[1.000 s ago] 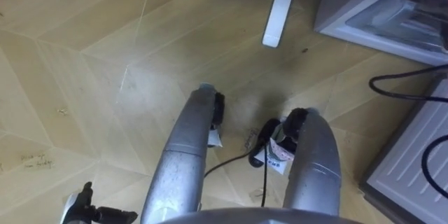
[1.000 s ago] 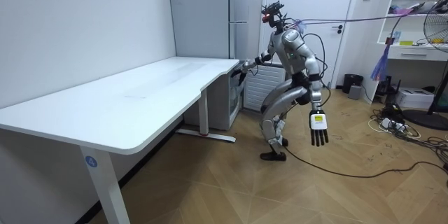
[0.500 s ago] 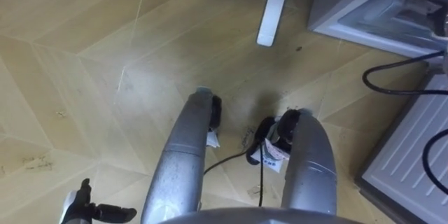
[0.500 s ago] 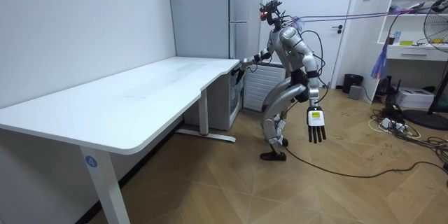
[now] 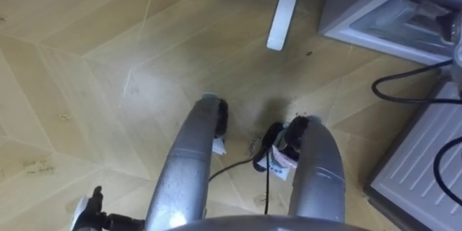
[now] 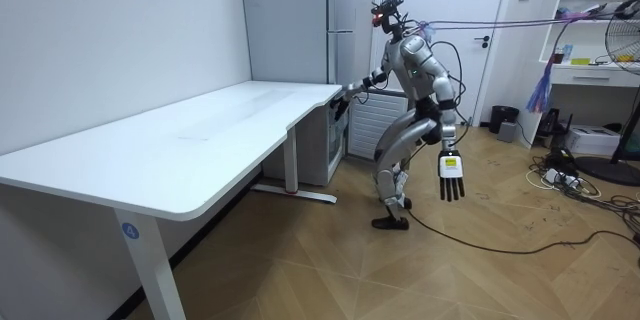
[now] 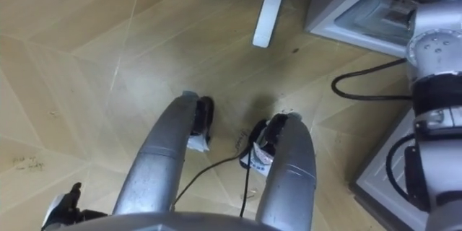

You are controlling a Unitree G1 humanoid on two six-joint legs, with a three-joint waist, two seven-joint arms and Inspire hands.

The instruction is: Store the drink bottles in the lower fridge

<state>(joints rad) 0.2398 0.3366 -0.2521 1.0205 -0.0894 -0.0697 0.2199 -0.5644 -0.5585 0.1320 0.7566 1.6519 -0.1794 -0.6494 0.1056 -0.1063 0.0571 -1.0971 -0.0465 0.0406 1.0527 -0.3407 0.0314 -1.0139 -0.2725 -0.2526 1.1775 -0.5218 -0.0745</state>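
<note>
No drink can be made out. The tall grey fridge (image 6: 300, 20) stands behind the desk's end. Its lower compartment (image 5: 386, 11) is open at the top right of the eye views, and the ribbed white door (image 5: 426, 162) swings out at the lower right. I stand bent forward beside it. My right arm (image 7: 433, 79) reaches toward the compartment, and my right hand (image 6: 343, 100) is a dark shape at the desk's corner. My left hand (image 6: 452, 180) hangs by my leg with straight fingers and holds nothing. It also sits in the bottom left corner (image 5: 90, 216).
A long white desk (image 6: 180, 150) runs toward the room view's left, and its white foot (image 5: 283, 11) lies on the wood floor ahead of me. A shelf (image 6: 600, 70), a fan and loose floor cables (image 6: 570, 175) stand at the room view's right.
My torso has risen a little and my left hand has swung slightly in toward my leg. The eye view has shifted with it. My right arm stays at the fridge.
</note>
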